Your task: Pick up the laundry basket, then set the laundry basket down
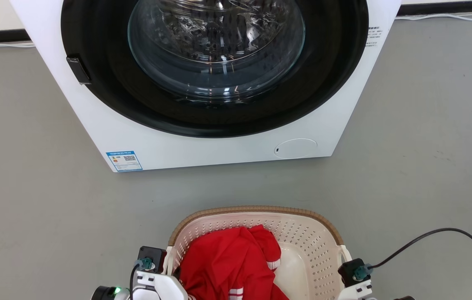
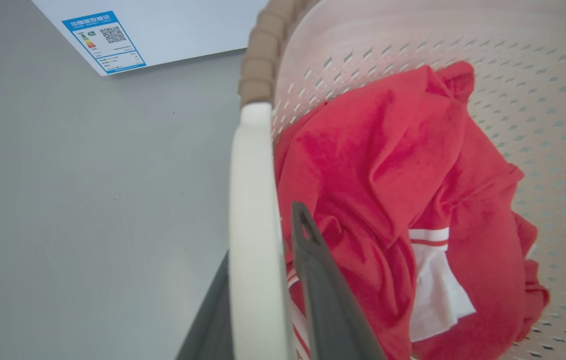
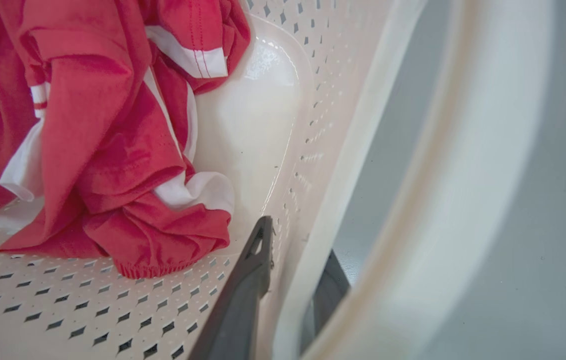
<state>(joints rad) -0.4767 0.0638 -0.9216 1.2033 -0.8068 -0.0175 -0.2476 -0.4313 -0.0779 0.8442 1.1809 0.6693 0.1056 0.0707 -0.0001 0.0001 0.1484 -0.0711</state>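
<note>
Basket (image 1: pixel 302 237) holding a red garment (image 1: pixel 231 262) sits low in the head view, near the washer (image 1: pixel 202 150) but apart from it. The left arm (image 1: pixel 156 283) and right arm (image 1: pixel 354 275) meet its two sides, and a black cable (image 1: pixel 448 231) loops over the grey floor (image 1: pixel 31 187) to the right; whether its base rests on that floor or hangs just off it cannot be told. Left wrist view supplies the grip that the head view cuts off at its bottom edge: the left gripper (image 2: pixel 263 235) straddles the white left handle (image 2: pixel 253 175), one dark finger inside over the garment and the other outside, both pressed against the plastic, with the washer's blue label (image 2: pixel 104 42) beyond. Right wrist view gives the opposite side and the basket's bare bottom (image 3: pixel 253 115), masked by cloth in the left view: the right gripper (image 3: pixel 298 237) pinches the perforated wall, its outer finger passing through the gap inside the right handle (image 3: pixel 442 200). Judged from this, the step goes best with both arms moving together at one height, so the basket keeps level and neither thin grip twists. The load lies toward the left, so that side likely bears more. Steering away from the washer front and the cable looks wise for the set-down.
</note>
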